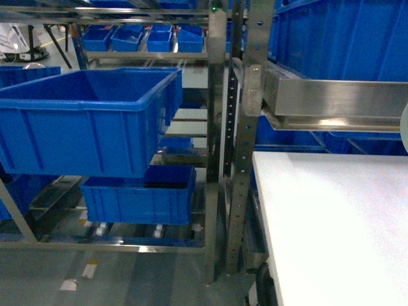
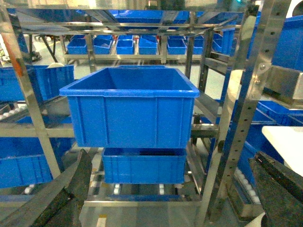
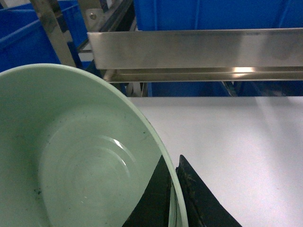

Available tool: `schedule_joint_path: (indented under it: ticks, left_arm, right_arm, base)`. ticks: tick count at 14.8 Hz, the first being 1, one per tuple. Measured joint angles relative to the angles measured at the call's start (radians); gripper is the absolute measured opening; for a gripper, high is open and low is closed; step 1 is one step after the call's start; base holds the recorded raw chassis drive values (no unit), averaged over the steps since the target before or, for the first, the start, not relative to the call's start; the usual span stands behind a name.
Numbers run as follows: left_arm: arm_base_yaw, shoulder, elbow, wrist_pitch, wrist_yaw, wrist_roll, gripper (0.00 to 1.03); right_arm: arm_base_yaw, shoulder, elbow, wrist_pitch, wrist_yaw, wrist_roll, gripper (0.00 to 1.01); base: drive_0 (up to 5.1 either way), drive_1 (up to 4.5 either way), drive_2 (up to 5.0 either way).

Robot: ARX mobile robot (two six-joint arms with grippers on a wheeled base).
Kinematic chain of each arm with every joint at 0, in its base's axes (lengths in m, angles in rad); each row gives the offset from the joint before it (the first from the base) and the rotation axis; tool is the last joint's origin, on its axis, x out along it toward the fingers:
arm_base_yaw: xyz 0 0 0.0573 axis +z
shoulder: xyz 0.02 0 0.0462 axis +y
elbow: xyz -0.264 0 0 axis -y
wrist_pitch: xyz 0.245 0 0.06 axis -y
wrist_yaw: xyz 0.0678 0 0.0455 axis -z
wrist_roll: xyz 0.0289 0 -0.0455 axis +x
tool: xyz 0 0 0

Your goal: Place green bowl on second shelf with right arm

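Observation:
The pale green bowl (image 3: pixel 71 156) fills the lower left of the right wrist view, tilted, with its inside facing the camera. My right gripper (image 3: pixel 173 194) is shut on its rim, one black finger (image 3: pixel 151 203) inside and the other outside. The bowl hangs over the white tabletop (image 3: pixel 227 142). Just beyond it runs a shiny steel shelf rail (image 3: pixel 199 52) carrying a deep blue crate (image 3: pixel 213 14). In the head view only a sliver of the bowl (image 1: pixel 404 127) shows at the right edge, overlapping the lower part of that rail (image 1: pixel 331 95). My left gripper (image 2: pixel 173 155) is open and holds nothing.
A second large blue crate (image 1: pixel 89 121) sits on the left rack, with a smaller one (image 1: pixel 137 197) beneath it. Perforated steel uprights (image 1: pixel 245 159) stand between that rack and the table. More blue bins (image 1: pixel 143 38) line the far shelves.

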Motion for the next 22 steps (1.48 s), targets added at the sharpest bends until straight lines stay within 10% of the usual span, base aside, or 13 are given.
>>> schedule_joint_path:
  ticks: [22]
  left_arm:
    - [0.0,0.0,0.0,0.002,0.001,0.0,0.98]
  right_arm:
    - [0.0,0.0,0.001,0.002,0.0,0.0,0.02]
  base:
    - [-5.0,2.49,2.5]
